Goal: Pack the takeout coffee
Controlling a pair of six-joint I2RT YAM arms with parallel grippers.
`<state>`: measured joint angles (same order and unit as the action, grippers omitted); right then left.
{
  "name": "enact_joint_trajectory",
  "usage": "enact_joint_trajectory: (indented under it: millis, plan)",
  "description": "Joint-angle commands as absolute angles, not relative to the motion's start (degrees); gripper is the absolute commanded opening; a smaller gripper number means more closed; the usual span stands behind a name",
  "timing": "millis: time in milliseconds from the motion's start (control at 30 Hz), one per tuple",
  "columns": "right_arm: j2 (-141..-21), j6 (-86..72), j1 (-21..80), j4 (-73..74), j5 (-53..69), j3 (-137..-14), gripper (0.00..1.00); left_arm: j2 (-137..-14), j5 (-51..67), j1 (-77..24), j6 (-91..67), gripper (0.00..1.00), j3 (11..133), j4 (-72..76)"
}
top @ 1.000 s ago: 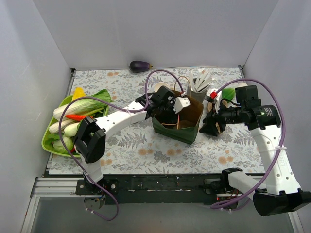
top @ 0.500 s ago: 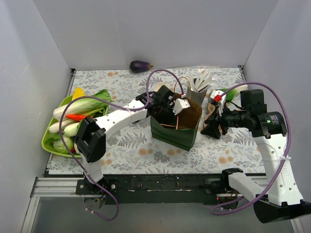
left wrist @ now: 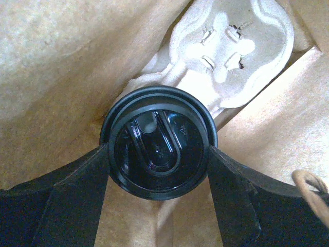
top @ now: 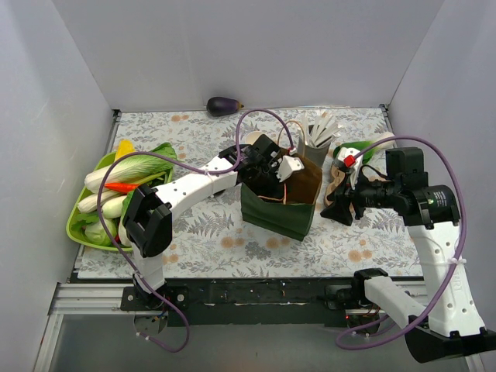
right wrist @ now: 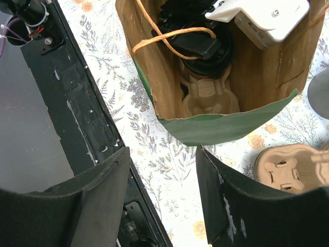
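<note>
Coffee, look: small takeout coffee cup (left wrist: 159, 146) seen from straight above, so only its round black plastic lid shows. The lid is glossy, with a raised rim and an oval recess in the middle. The paper body is hidden under it.
Coffee, place: inside the green paper bag with brown lining (top: 275, 218), down between the walls and over one end of a pale moulded-pulp cup carrier (left wrist: 226, 46). Whether it touches the carrier, cannot tell.
Left jaws: clamped on the lid's rim, one black finger on each side.
Right jaws: spread wide with nothing between them, above the floral-patterned desk (right wrist: 164, 159) to the right of the bag and apart from it.
Left wrist view alone: lid detail and the grip contact.
Right wrist view alone: the bag mouth with an orange twine handle (right wrist: 169, 36) looped across it, and only an arc of the lid under the left arm's hardware. A second pulp carrier (right wrist: 288, 167) lies on the desk just beside the bag.
Top view alone: the coffee is hidden and the left arm reaches into the standing bag. A green tray of vegetables (top: 72, 226) sits at the left edge and a purple aubergine (top: 223, 105) at the back.
</note>
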<state>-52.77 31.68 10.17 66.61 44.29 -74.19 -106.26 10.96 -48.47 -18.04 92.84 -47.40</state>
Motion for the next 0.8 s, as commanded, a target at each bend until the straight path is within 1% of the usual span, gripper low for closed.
enact_joint_trajectory:
  millis: [0,67,100,167,200,300,333,400,433,567,667,767]
  plan:
    - [-51.94,30.76,9.93,64.60,45.00,-73.39,0.61,-106.61,12.04,-48.52,-19.95,0.02,93.25,-52.82]
    - [-51.77,30.76,9.93,64.51,45.09,-73.13,0.61,-106.70,12.04,-48.52,-20.21,0.09,93.69,-53.43]
    - [-51.77,30.76,9.93,64.42,45.09,-72.95,0.61,-106.70,12.13,-48.52,-20.39,0.18,93.69,-53.52]
    - [-51.50,30.67,10.02,64.25,45.17,-72.51,0.61,-106.44,12.13,-48.52,-20.65,0.26,93.69,-53.53]
    - [-51.42,30.67,10.02,64.07,45.26,-72.42,0.61,-106.44,11.95,-48.52,-20.74,0.37,93.69,-53.44]
    - [-51.24,30.67,9.93,63.98,45.35,-72.07,0.61,-106.35,11.69,-48.52,-20.92,0.47,93.78,-53.61]
    - [-51.15,30.67,10.02,63.72,45.44,-71.98,0.61,-106.17,11.43,-48.52,-20.92,0.54,93.78,-53.53]
    - [-50.98,30.76,9.93,63.55,45.44,-71.63,0.61,-106.00,11.34,-48.52,-20.92,0.60,93.87,-53.61]
    - [-50.98,30.67,9.93,63.28,45.53,-71.54,0.61,-105.82,11.34,-48.52,-21.09,0.64,93.95,-53.70]
    - [-50.71,30.41,9.93,63.10,45.53,-71.37,0.61,-104.94,10.72,-48.52,-21.62,0.75,94.22,-53.17]
    - [-50.45,30.06,9.93,62.84,45.53,-71.10,0.61,-104.68,11.16,-48.52,-21.62,0.80,94.83,-53.44]
    - [-50.27,29.62,9.93,62.49,45.44,-71.01,0.61,-104.41,12.39,-48.52,-21.62,0.81,95.71,-53.96]
